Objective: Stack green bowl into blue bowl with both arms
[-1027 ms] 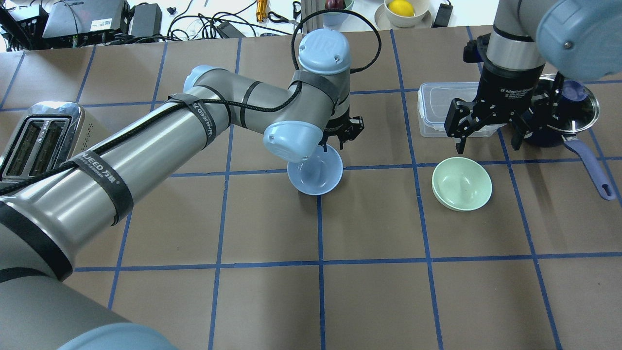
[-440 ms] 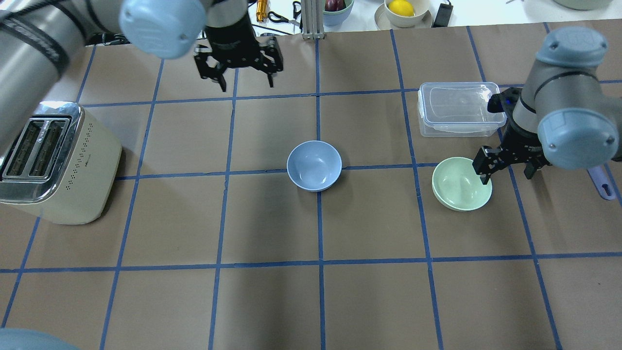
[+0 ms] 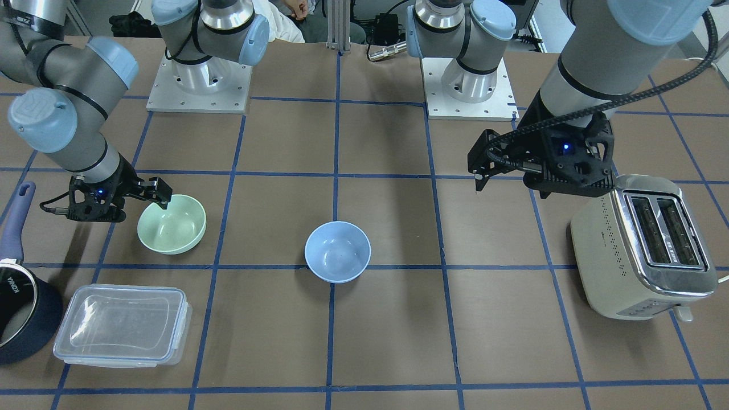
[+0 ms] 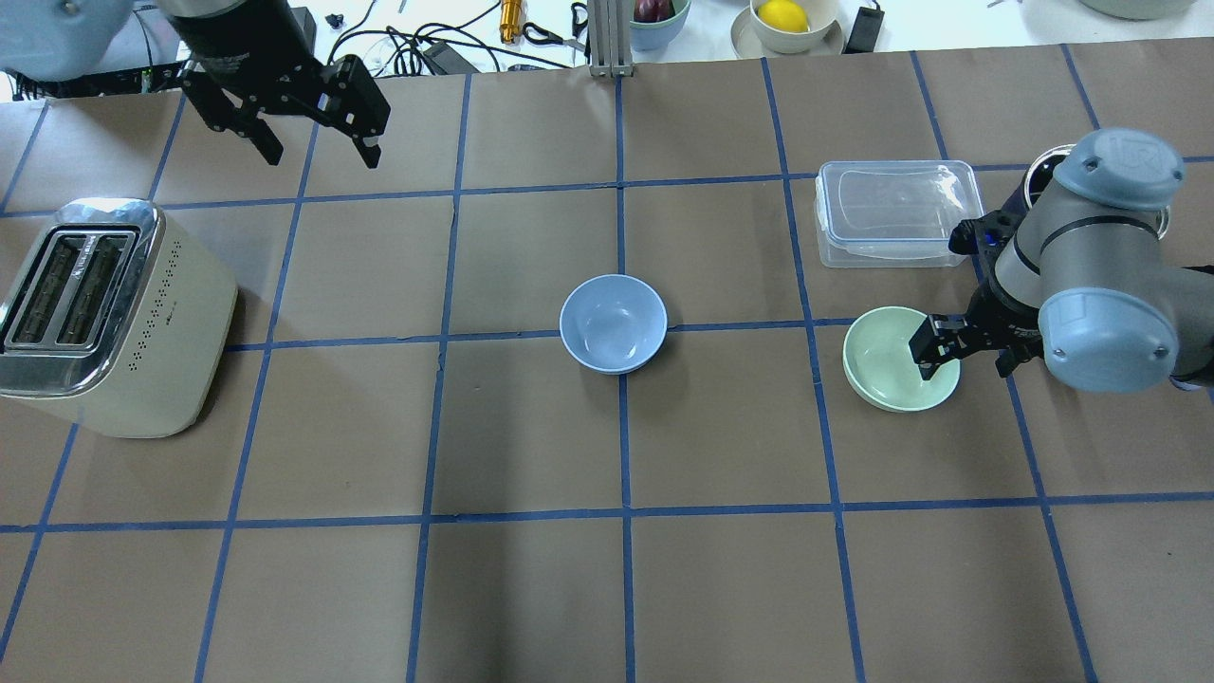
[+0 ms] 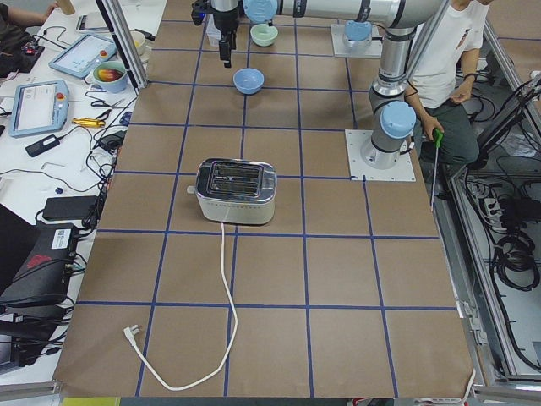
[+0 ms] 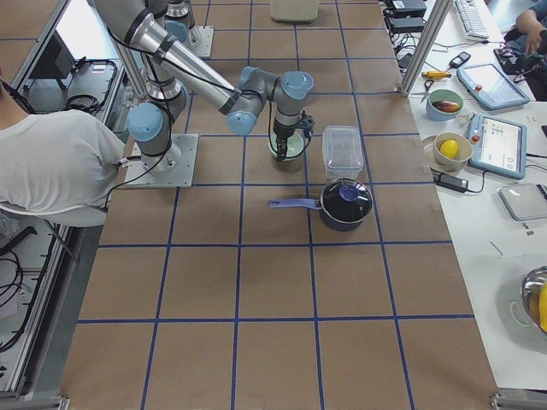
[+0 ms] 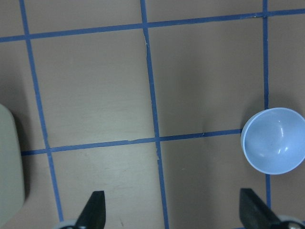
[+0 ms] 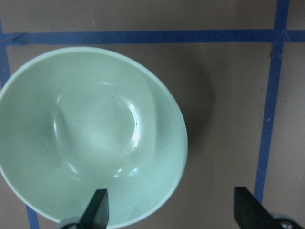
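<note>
The green bowl (image 4: 887,365) stands upright on the table's right side and fills the right wrist view (image 8: 90,133). My right gripper (image 4: 967,356) is open and low at the bowl's right rim, one finger above the bowl and the other above the table outside it, as the right wrist view (image 8: 172,210) shows. The blue bowl (image 4: 614,323) stands upright and empty at the table's middle and shows at the right edge of the left wrist view (image 7: 273,140). My left gripper (image 4: 318,142) is open and empty, high over the far left, well away from both bowls.
A cream toaster (image 4: 104,313) stands at the left edge. A clear lidded plastic container (image 4: 896,211) lies just behind the green bowl. A dark navy saucepan (image 3: 17,307) with a long handle stands beside the container, near my right arm.
My left gripper has left the blue bowl and moved back to the far left. My right gripper has come down from beside the container to the green bowl's right rim.
</note>
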`<state>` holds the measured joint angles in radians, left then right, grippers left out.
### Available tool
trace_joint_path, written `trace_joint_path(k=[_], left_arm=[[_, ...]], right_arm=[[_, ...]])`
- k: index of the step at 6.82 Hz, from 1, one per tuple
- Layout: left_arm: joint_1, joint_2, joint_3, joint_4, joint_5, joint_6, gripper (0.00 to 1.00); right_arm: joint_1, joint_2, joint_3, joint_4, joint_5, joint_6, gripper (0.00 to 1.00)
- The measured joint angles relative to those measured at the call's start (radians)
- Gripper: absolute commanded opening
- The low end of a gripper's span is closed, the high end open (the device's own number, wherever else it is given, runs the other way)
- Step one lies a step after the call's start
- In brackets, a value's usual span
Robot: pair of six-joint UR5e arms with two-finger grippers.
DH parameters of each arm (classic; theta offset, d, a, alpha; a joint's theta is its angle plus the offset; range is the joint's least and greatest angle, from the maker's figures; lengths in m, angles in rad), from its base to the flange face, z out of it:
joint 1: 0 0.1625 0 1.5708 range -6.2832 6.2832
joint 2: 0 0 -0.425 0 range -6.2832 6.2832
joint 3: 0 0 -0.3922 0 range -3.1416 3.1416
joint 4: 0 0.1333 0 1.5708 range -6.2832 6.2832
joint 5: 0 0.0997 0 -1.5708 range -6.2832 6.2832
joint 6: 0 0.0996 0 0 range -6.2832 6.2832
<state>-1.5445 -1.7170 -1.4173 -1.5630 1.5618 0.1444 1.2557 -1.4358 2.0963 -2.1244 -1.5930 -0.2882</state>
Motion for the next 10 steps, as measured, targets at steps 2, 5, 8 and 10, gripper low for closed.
trace_joint_path(k=[2, 5, 8, 10], left_arm=[[0.006, 0.086, -0.181, 0.213, 0.012, 0.005, 1.00], [0.018, 0.147, -0.219, 0.203, 0.036, -0.004, 1.00], [0.019, 0.151, -0.221, 0.201, 0.034, -0.005, 1.00], [0.017, 0.152, -0.226, 0.201, 0.031, -0.007, 1.00]], right_arm=[[-0.001, 0.034, -0.005, -0.051, 0.014, 0.015, 0.43], [-0.002, 0.050, -0.005, -0.063, 0.011, 0.015, 0.00], [-0.002, 0.039, -0.027, -0.043, 0.010, 0.013, 0.00], [0.016, 0.018, -0.135, 0.092, 0.063, 0.025, 0.00]])
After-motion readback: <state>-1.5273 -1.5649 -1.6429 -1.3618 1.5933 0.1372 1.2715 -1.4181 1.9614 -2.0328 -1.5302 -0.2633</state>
